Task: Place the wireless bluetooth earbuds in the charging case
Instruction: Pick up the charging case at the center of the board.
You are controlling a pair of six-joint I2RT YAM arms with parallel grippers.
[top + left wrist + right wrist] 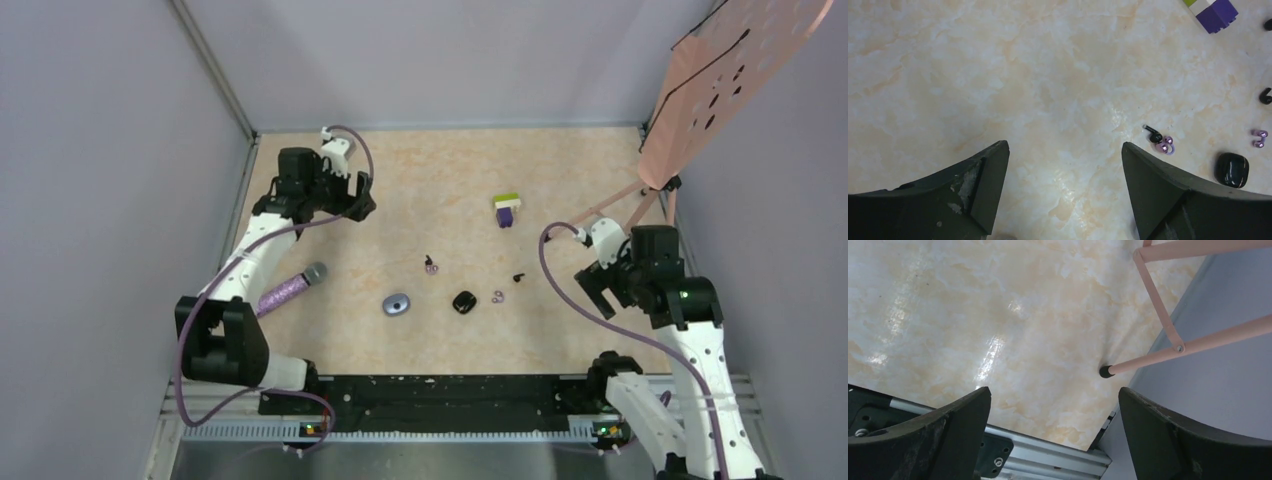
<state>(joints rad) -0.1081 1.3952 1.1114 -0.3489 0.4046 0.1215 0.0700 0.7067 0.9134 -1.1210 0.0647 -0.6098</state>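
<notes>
Black fingers [982,186] of the left gripper [352,196] stand wide apart with nothing between them, over bare marbled table [450,165]. Just past its right-hand finger in the wrist view lie a stemmed black earbud and a purple ring earbud [1160,141], the closest of the four to this gripper. Farther out the same way sits the glossy black charging case [1232,170], then the other purple ring earbud [1259,138] just beyond the case, and the other black earbud [1265,96] near the frame edge. All four earbuds lie on the table, outside the case. A green-and-purple block [1215,12] sits farthest out. The right gripper [1054,391] also has its fingers spread wide on nothing, and hangs over the table's bare right part. Ahead of it a pink stand foot [1105,371] rests on the table. From overhead, a black earbud is the piece nearest this gripper, yet well apart from it.
</notes>
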